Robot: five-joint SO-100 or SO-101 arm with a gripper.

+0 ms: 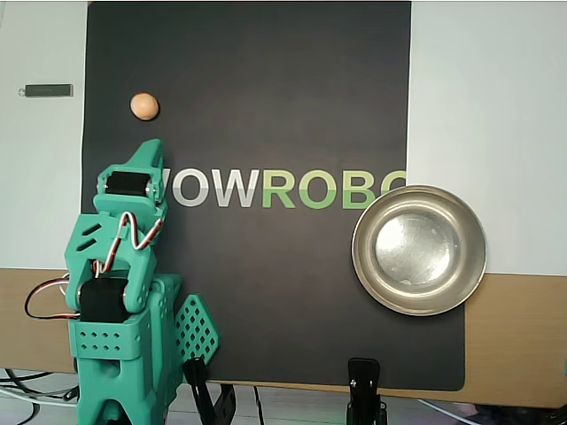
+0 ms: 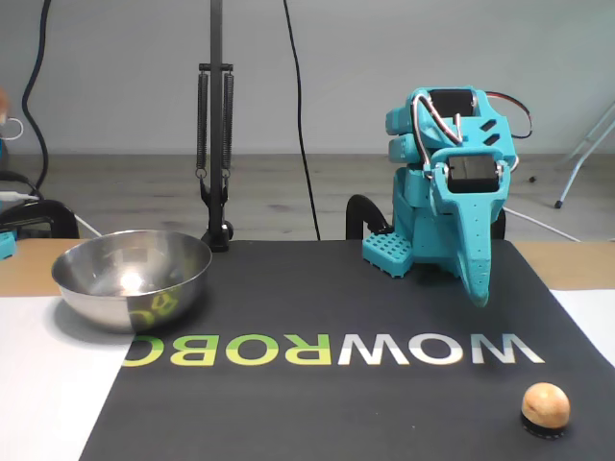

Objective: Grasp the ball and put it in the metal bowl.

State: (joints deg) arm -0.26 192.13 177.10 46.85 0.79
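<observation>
Ball [image 1: 144, 106] and metal bowl [image 1: 419, 250] are seen well apart on a black mat [image 1: 266, 88] printed with white and green letters, which is laid over the counter [image 1: 514, 336]. In the overhead view the peach-orange ball is placed at about 10 o'clock on the mat, while the shiny bowl is found at about 4 o'clock, its rim reaching past the mat's right edge. The bowl is shown empty. In the fixed view the ball [image 2: 545, 405] is seen at about 5 o'clock, resting on a small dark ring, and the bowl [image 2: 132, 279] at about 9 o'clock.

The teal arm [image 1: 120, 292] is folded over its base at about 7 o'clock in the overhead view, its jaws [image 1: 149, 152] pointed toward the ball, near it but apart from it. In the fixed view the jaws [image 2: 478, 294] are angled down toward the mat and are seen pressed together, with nothing held between them.

A small dark bar [image 1: 48, 90] is seen on the white surface, left of the mat, at about 10 o'clock overhead.
</observation>
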